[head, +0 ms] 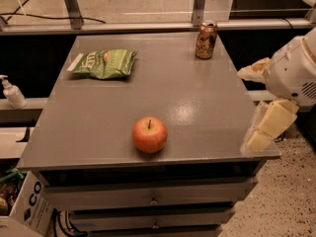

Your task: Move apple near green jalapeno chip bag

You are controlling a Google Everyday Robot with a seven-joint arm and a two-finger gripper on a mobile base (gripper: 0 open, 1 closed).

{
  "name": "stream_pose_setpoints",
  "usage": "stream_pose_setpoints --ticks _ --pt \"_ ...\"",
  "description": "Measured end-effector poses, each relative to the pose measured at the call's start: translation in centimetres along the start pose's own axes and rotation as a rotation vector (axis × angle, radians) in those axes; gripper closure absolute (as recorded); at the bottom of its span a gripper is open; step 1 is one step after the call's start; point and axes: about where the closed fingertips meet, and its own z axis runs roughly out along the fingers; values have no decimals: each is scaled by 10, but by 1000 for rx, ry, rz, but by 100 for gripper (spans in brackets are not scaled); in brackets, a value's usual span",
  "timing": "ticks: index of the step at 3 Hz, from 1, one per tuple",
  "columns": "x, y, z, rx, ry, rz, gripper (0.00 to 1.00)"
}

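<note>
The apple [149,134], red-orange with a short dark stem, sits on the grey table [197,102] near its front edge. The green jalapeno chip bag [104,63] lies flat at the table's back left, well apart from the apple. My gripper [254,107] hangs at the table's right edge, to the right of the apple and apart from it. Its two cream fingers [269,125] stand spread, one above the other, with nothing between them. The white arm body [296,73] is behind it.
A brown drink can [206,40] stands upright at the table's back right. A hand-soap pump bottle [12,93] stands on a ledge to the left. Drawers [153,199] sit below the tabletop, and a cardboard box [29,209] is at the lower left.
</note>
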Motion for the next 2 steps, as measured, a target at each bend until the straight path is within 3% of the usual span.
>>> stream_pose_setpoints --ticks 1,2 --pt "-27 16 35 -89 -162 -18 0" --pt "-75 35 61 -175 -327 -67 0"
